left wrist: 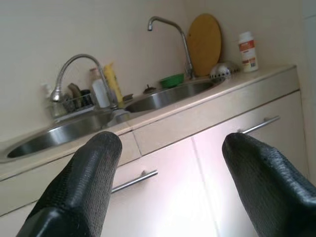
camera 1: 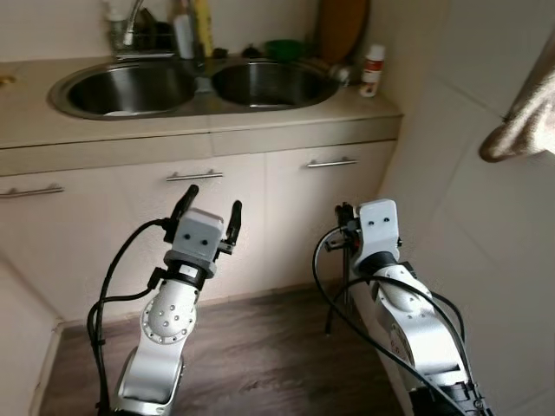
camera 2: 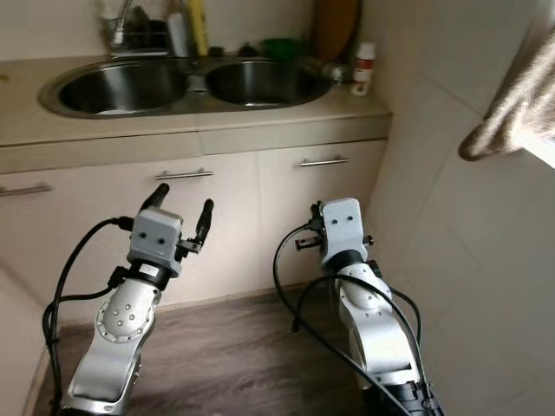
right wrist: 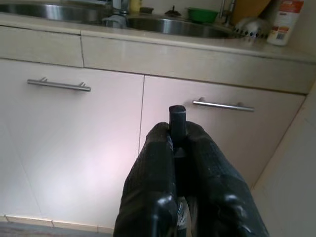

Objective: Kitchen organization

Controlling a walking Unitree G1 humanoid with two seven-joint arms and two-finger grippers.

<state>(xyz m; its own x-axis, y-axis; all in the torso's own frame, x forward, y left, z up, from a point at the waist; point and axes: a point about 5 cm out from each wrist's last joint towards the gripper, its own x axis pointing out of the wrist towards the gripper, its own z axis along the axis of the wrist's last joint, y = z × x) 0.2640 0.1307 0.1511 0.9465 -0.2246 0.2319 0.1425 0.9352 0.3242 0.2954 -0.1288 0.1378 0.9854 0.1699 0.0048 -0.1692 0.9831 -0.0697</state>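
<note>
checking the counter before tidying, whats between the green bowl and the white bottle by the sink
A round wooden cutting board leans on the wall between the green bowl and the white bottle, with a metal strainer before it, clearest in the left wrist view.

No text can be read anywhere. The white bottle (left wrist: pixel 247 51) with the white cap, standing on the worktop (camera 1: pixel 260 108) at the upper right of the frame beside the sink, carries an orange-red label with darker lines below it, perhaps print, but too small and blurred to make out a word or brand. The yellow bottle (left wrist: pixel 113 82) behind the tap, at the upper middle of the frame, shows no legible marking either
</note>
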